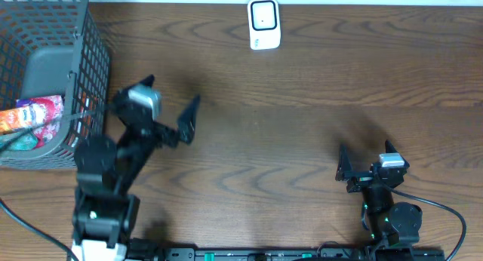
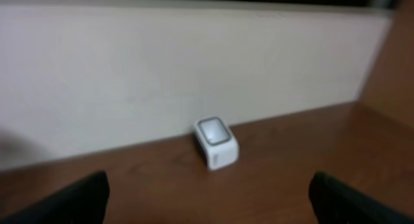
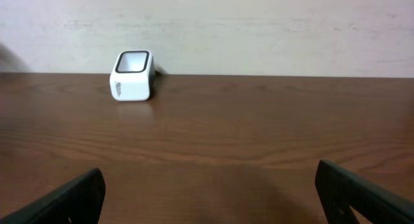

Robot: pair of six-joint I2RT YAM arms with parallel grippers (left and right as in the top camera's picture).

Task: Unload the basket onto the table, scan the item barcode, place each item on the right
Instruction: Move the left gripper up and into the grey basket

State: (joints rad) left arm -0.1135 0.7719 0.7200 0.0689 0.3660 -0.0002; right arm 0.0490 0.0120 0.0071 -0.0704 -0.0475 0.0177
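Lit softly and evenly from above in the overhead view, with faint, blurred shadow patches on the wooden table [image 1: 302, 72]. Dimmer and warmer through the left wrist camera: smeared throughout, white scanner [image 2: 216, 142] soft-edged, wall [image 2: 162, 68] flat and featureless, 2 dark fingers [image 2: 77, 201] at the bottom corners out of focus. Sharper through the right wrist camera: wood grain crisp, scanner clean in outline, mild sheen across the middle of the table, a grey shadow on the wall at far left.
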